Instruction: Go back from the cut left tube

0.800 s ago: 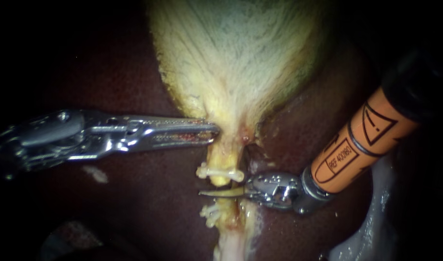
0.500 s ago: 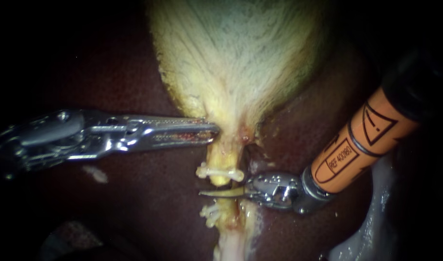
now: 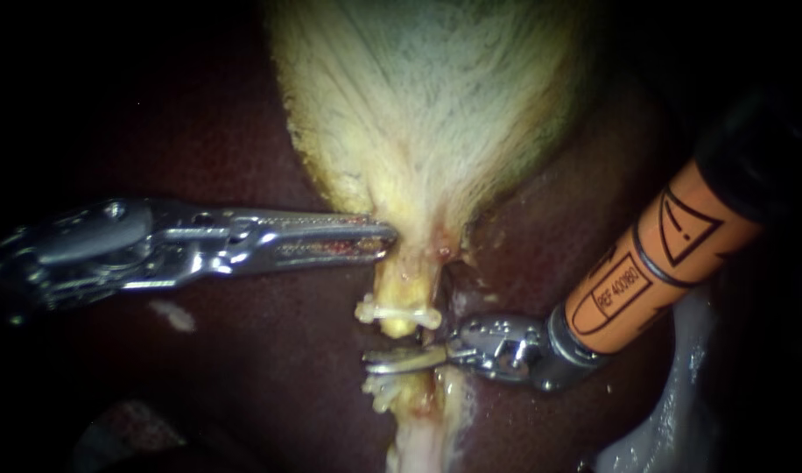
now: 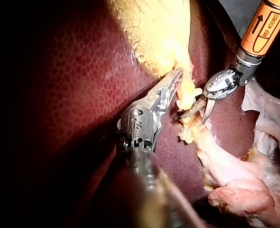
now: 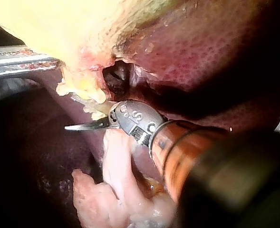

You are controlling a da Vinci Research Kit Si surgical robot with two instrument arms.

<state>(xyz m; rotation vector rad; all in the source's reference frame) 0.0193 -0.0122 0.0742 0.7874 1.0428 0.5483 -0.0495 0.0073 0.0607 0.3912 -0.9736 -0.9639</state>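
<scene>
– Tube (image 3: 403, 289) position?
– Centre of endoscope view, hanging from the narrow end of the gallbladder (image 3: 427, 114), with dark red liver (image 3: 243, 350) on both sides. It's in two pieces with a short gap between them.
– Clips?
– Three pale ones: upper clip (image 3: 399, 313) on the stump nearest the gallbladder, two lower clips (image 3: 379, 390) on the far piece.
– Right instrument (image 3: 370, 361)?
– Comes in from the right, orange collar on the shaft. Blades lie across the gap between the upper and lower clips, thin slit between them, nothing gripped. Tips poke out past the tube's left side.
– Left instrument (image 3: 390, 236)?
– Comes in level from the left, above the upper clip. Jaws clamped on the gallbladder's narrow end, just where the tube starts. Left wrist view shows yellow tissue pinched between them.
– Instruments touching?
– No, apart, upper clip between them.
</scene>
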